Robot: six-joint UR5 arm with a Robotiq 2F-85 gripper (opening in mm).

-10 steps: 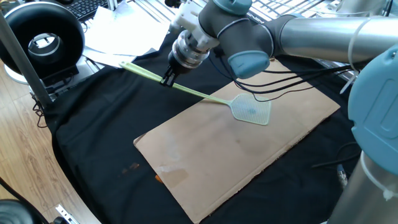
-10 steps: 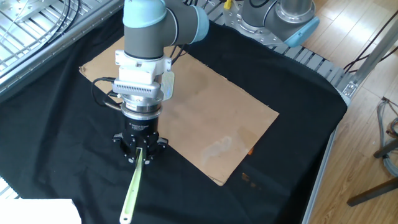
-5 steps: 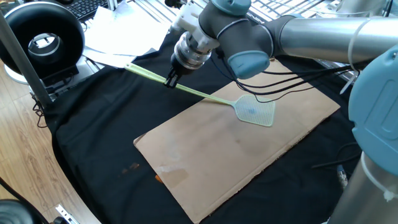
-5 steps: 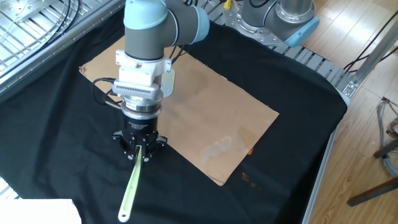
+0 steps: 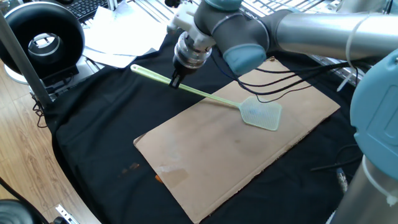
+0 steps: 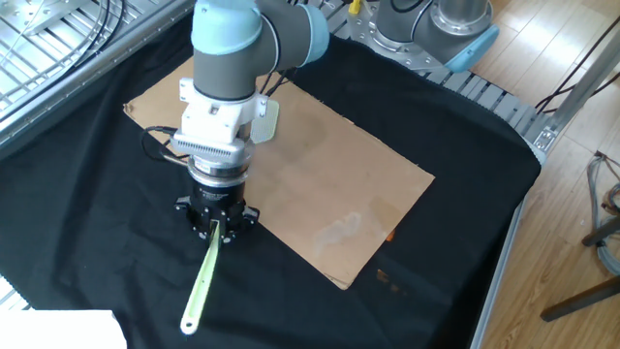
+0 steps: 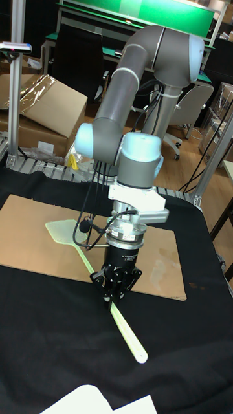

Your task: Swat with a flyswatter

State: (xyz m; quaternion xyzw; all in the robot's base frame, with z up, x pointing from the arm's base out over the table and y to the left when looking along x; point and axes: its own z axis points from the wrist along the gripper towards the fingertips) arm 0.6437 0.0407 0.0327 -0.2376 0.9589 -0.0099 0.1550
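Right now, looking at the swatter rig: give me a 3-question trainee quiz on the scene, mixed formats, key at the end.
1. True or false: the gripper grips the flyswatter by its mesh head.
2. Multiple choice: the mesh head is over which surface? A) the black cloth B) the cardboard sheet C) the white papers
3. Fill in: the free end of the handle sticks out over the ____ cloth.

Key
1. False: it holds the thin handle partway along.
2. B
3. black
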